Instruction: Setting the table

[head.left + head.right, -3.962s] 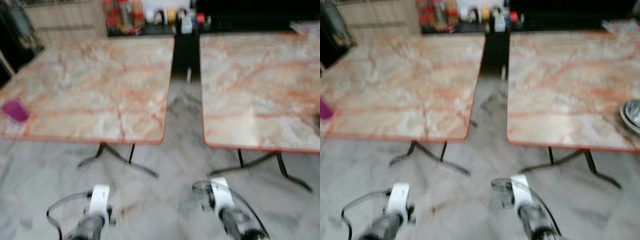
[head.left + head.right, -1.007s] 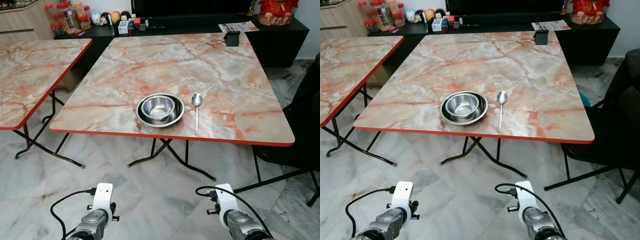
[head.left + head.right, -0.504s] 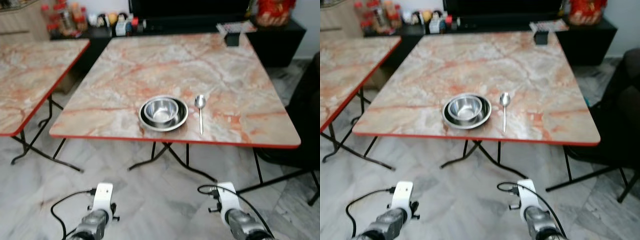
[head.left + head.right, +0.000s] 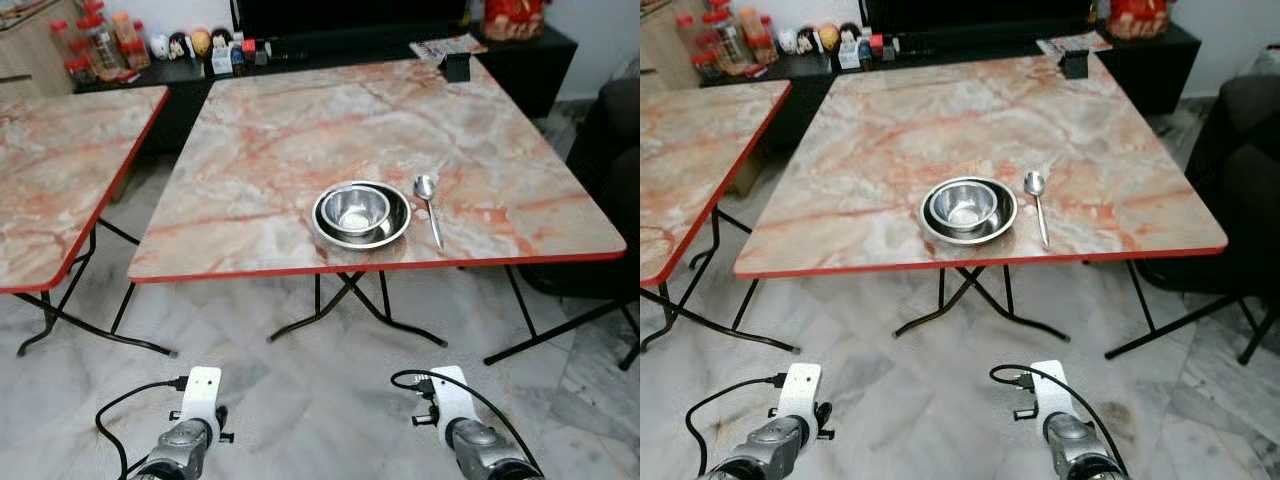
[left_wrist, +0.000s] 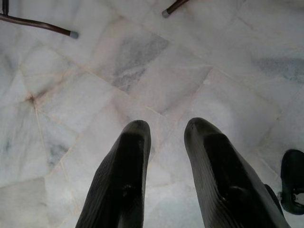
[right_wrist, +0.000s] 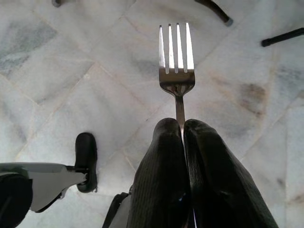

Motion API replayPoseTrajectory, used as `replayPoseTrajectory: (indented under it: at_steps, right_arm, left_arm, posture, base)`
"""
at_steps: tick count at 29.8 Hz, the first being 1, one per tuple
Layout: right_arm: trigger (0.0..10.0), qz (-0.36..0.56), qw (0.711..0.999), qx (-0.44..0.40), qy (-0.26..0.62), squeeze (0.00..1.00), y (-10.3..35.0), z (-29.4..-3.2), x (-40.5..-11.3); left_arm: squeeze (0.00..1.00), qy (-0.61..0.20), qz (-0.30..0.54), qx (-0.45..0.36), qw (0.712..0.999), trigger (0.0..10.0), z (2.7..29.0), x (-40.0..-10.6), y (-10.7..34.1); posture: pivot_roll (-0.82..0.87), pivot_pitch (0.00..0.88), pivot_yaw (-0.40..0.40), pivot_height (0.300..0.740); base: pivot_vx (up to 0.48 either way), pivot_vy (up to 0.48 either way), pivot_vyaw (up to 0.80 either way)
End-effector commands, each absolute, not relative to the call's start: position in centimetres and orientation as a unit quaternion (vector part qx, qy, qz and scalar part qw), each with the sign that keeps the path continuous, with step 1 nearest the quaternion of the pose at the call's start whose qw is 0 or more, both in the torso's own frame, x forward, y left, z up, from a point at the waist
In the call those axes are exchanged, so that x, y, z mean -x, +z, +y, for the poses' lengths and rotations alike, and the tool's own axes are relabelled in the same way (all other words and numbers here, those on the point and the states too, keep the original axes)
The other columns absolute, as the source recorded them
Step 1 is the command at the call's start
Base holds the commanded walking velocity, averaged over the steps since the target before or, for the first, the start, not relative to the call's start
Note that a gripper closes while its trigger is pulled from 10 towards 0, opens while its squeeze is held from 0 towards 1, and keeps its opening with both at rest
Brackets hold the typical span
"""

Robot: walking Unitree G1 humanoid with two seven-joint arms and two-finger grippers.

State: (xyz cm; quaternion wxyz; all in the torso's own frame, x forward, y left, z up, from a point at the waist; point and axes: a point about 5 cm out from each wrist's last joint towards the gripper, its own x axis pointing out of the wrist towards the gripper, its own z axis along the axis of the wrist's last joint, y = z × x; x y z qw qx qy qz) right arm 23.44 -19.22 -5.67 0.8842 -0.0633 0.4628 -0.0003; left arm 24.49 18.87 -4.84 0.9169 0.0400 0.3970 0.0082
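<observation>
My right gripper [image 6: 183, 130], fingers pressed together, pinches a fork [image 6: 176, 64] by its handle, tines out over the marble floor [image 6: 71, 71]. My left gripper [image 5: 166, 130], fingers spread, holds nothing. From the head: both arms low, and ahead the table [image 4: 270, 130] bears a steel bowl [image 4: 360, 209] nested in a plate [image 4: 340, 236], spoon [image 4: 429, 205] just beside.

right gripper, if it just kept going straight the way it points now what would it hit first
Most likely the marble floor. The right gripper is shut on a fork whose tines lead, aimed at bare floor tiles, so the tines would touch first. Nothing else seems to lie in that line, though depth is hard to judge.
</observation>
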Motion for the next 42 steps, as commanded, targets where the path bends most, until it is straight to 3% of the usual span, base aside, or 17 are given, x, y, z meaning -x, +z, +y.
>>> replayPoseTrajectory:
  at_steps: [1,20,42]
  right_arm:
    - [10.0,0.458,0.887,0.060,0.000,0.00,-5.6,-19.0,-23.6]
    - [10.0,0.456,0.888,0.061,0.005,0.00,-5.5,-18.9,-23.7]
    - [10.0,0.449,0.892,0.051,0.006,0.00,-5.3,-18.1,-24.3]
  left_arm:
    - [0.00,0.009,0.401,-0.045,0.915,10.0,19.1,-24.4,-4.9]
    - [0.00,0.014,0.399,-0.045,0.916,10.0,19.2,-24.4,-4.9]
    - [0.00,0.041,0.406,-0.041,0.912,10.0,20.0,-24.7,-4.6]
  posture:
    - [-0.06,0.035,0.090,0.740]
    - [-0.06,0.056,0.094,0.740]
    - [-0.04,0.021,0.113,0.740]
  base:
    - [0.000,0.000,0.00]
    - [0.000,-0.085,0.00]
    - [0.421,0.000,0.00]
